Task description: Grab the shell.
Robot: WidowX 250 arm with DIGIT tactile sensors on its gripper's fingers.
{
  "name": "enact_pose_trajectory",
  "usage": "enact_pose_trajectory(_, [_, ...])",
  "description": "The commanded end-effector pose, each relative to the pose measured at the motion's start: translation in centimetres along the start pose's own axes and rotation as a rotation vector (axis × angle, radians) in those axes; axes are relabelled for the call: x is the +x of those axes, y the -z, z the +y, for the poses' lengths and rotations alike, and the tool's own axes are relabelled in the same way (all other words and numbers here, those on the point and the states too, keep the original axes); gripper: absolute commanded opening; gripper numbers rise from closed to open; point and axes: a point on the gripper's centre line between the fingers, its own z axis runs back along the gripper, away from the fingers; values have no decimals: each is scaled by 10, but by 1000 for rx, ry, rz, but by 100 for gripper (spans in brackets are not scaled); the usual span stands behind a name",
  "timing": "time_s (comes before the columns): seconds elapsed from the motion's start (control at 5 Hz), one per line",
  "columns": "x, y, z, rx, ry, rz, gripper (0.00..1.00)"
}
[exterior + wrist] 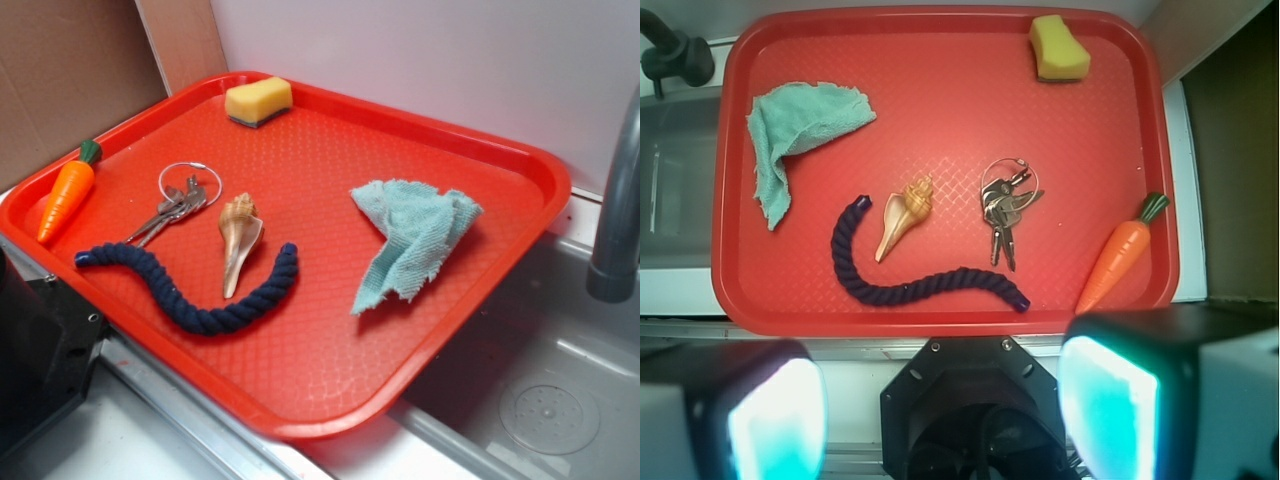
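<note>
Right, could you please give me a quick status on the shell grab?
End effector open, well short of the tray. Shell lying free, untouched. Navy rope curls around its pointed end; keys beside it.

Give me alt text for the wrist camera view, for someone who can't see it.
Looking down on a red tray holding a tan spiral shell near its middle, inside the curve of a navy rope. Keys, an orange toy carrot, a yellow sponge and a teal cloth lie around it; the open gripper hangs at the bottom edge.
</note>
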Motion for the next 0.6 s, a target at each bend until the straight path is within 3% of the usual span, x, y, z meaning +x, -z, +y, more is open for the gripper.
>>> enact_pose_trajectory(0.0, [0,0,0,0,0,0,100])
enact_pose_trajectory(0.4, [24,48,2,-11,-371,-17,100])
